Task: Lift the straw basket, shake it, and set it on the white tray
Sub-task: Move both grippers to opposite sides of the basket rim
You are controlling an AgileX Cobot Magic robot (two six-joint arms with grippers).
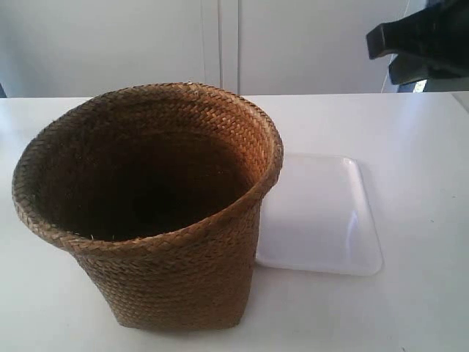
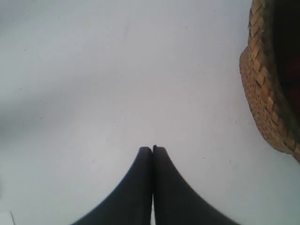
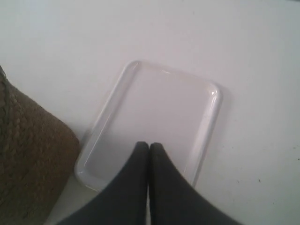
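Note:
The straw basket (image 1: 157,220) stands upright on the white table, brown and braided, dark inside. Its rim edge shows in the left wrist view (image 2: 269,89) and its side in the right wrist view (image 3: 28,154). The white tray (image 1: 322,216) lies flat beside it, partly behind the basket's wall, and is bare (image 3: 154,117). My left gripper (image 2: 152,149) is shut and holds nothing, hovering over bare table apart from the basket. My right gripper (image 3: 149,145) is shut and holds nothing, above the tray's near end. A black arm part (image 1: 421,40) shows at the exterior view's upper right.
The white table (image 1: 418,147) runs to a pale wall with panel seams (image 1: 220,44) at the back. Bare table surface (image 2: 93,70) lies under the left gripper.

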